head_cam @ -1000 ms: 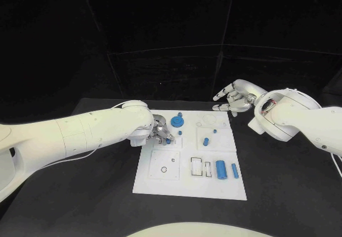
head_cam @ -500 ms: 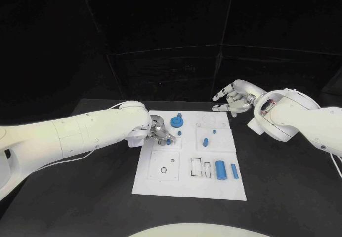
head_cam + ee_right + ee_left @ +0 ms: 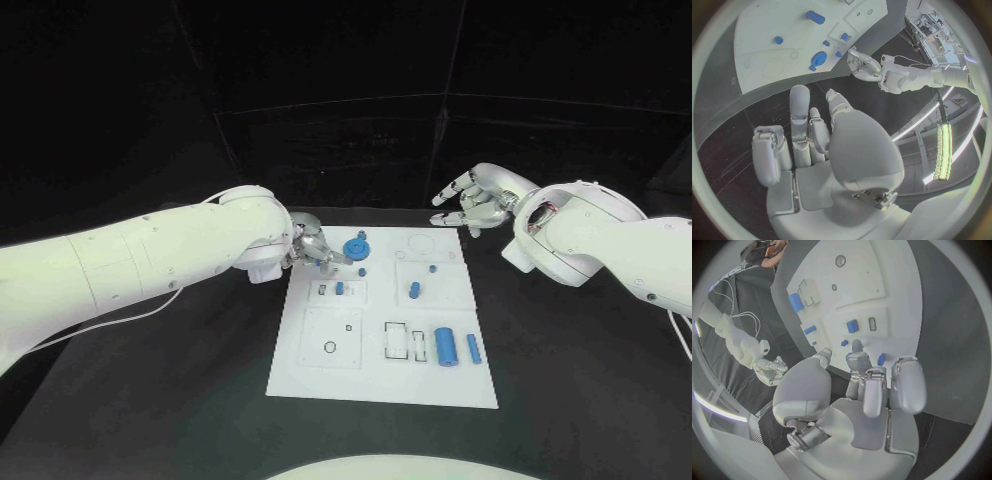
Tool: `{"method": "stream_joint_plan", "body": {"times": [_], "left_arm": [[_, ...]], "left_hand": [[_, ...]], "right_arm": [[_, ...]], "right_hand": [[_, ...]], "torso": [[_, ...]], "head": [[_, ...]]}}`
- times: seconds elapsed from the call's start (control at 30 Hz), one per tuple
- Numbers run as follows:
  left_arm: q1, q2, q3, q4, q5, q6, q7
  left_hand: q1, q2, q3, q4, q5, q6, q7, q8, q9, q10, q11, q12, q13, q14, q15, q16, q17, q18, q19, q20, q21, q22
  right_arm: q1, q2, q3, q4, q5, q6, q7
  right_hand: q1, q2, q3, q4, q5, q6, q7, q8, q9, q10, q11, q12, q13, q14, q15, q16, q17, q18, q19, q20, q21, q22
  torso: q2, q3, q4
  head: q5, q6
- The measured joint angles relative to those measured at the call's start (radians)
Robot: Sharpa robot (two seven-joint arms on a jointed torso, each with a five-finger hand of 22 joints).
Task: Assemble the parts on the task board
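Working from the left, the left hand (image 3: 315, 250) hovers at the task board's (image 3: 378, 375) far-left corner by the round blue part (image 3: 359, 245), fingers loosely apart and grasping nothing I can make out; a small blue part (image 3: 339, 288) lies on the board just below it. The next pick probably wants a slow, squared descent so nothing gets nudged. The larger blue cylinder (image 3: 449, 344) lies lower right. Off the far right corner, above the surface, the right hand (image 3: 473, 203) hangs released, fingers spread.
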Motion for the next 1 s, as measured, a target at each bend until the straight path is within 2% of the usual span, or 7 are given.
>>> {"method": "stream_joint_plan", "body": {"times": [0.07,0.17,0.27,0.4,0.6,0.8,1.0], "left_arm": [[0.014,-0.005,0.014,-0.005,0.001,0.006,0.0],[0.045,-0.006,0.027,-0.036,0.002,0.031,0.0],[0.073,0.009,0.034,-0.097,0.002,0.07,0.0],[0.087,0.052,0.036,-0.183,0.002,0.119,0.0],[0.085,0.119,0.027,-0.291,0.002,0.169,0.0],[0.059,0.163,0.013,-0.37,-0.001,0.198,0.0],[0.043,0.194,0.008,-0.419,-0.003,0.217,0.0]], "left_hand": [[0.045,0.008,-0.005,-0.015,0.0,-0.037,0.009,-0.023,-0.011,-0.016,0.006,-0.02,-0.024,0.0,0.0,0.0,0.0,0.0,-0.007,-0.003,-0.019,-0.027],[0.086,0.034,-0.015,-0.027,0.0,-0.074,0.026,-0.056,-0.032,-0.032,0.023,-0.038,-0.047,-0.003,0.012,0.0,0.0,0.0,-0.02,0.009,-0.046,-0.061],[0.105,0.046,-0.032,-0.023,0.0,-0.08,0.032,-0.071,-0.046,-0.034,0.025,-0.039,-0.053,-0.001,0.016,0.0,0.0,0.0,-0.021,0.011,-0.051,-0.07],[0.114,0.055,-0.054,-0.013,0.0,-0.08,0.032,-0.08,-0.06,-0.034,0.025,-0.039,-0.053,-0.005,0.02,0.0,0.0,0.0,-0.024,0.015,-0.051,-0.067],[0.123,0.063,-0.081,-0.001,0.0,-0.076,0.036,-0.084,-0.072,-0.034,0.025,-0.039,-0.053,-0.005,0.02,0.0,0.0,0.0,-0.021,0.018,-0.051,-0.061],[0.129,0.069,-0.088,0.001,0.0,-0.072,0.039,-0.085,-0.075,-0.034,0.025,-0.035,-0.052,-0.005,0.02,0.0,0.0,0.0,-0.018,0.022,-0.051,-0.054],[0.136,0.076,-0.1,0.004,0.0,-0.06,0.034,-0.085,-0.079,-0.034,0.025,-0.03,-0.049,-0.005,0.02,0.0,0.0,0.0,-0.018,0.022,-0.044,-0.046]], "right_arm": [[0.0,0.0,0.0,-0.002,0.0,0.0,0.0],[0.0,0.0,0.0,-0.004,0.0,0.0,0.0],[0.0,0.001,0.0,-0.007,0.0,0.0,0.0],[0.0,0.005,0.0,-0.009,0.0,0.0,0.0],[0.0,0.01,0.0,-0.009,0.0,0.0,0.0],[0.0,0.012,0.0,-0.009,0.0,0.0,0.001],[0.0,0.016,0.0,-0.01,0.0,0.0,0.002]], "right_hand": [[0.0,0.0,0.0,0.0,0.0,0.0,0.0,0.0,0.0,0.0,0.0,0.0,0.0,0.0,0.0,0.0,0.0,0.0,0.0,0.0,0.0,0.0],[0.0,0.0,0.0,0.0,0.0,0.0,0.0,0.0,0.0,0.0,0.0,0.0,0.0,0.0,0.0,0.0,0.0,0.0,0.0,0.0,0.0,0.0],[0.0,0.0,0.0,0.0,0.0,0.0,0.0,0.0,0.0,0.0,0.0,0.0,0.0,0.0,0.0,0.0,0.0,0.0,0.0,0.0,0.0,0.0],[0.0,0.0,0.0,0.0,0.0,0.0,0.0,0.0,0.0,0.0,0.0,0.0,0.0,0.0,0.0,0.0,0.0,0.0,0.0,0.0,0.0,0.0],[0.0,0.0,0.0,0.0,0.0,0.0,0.0,0.0,0.0,0.0,0.0,0.0,0.0,0.0,0.0,0.0,0.0,0.0,0.0,0.0,0.0,0.0],[0.0,0.0,0.0,0.0,0.005,0.0,0.0,0.0,-0.001,0.0,0.0,0.0,0.0,0.0,0.0,0.0,0.0,0.0,0.0,0.0,0.0,0.0],[0.0,0.0,0.0,0.0,0.005,0.0,0.0,0.0,-0.001,0.0,0.0,0.0,0.0,0.0,0.0,0.0,0.0,0.0,0.0,0.0,0.0,0.0]], "torso": [[0.0,0.0,-0.0001],[0.001,0.0002,-0.0008],[0.001,0.0006,-0.0012],[0.002,0.0011,-0.002],[0.007,-0.0014,-0.0052],[0.012,-0.0043,-0.0089],[0.013,-0.0048,-0.0105]], "head": [[-0.001,0.001],[-0.003,0.003],[-0.003,0.004],[-0.003,0.006],[0.0,0.008],[0.003,0.008],[0.005,0.006]]}}
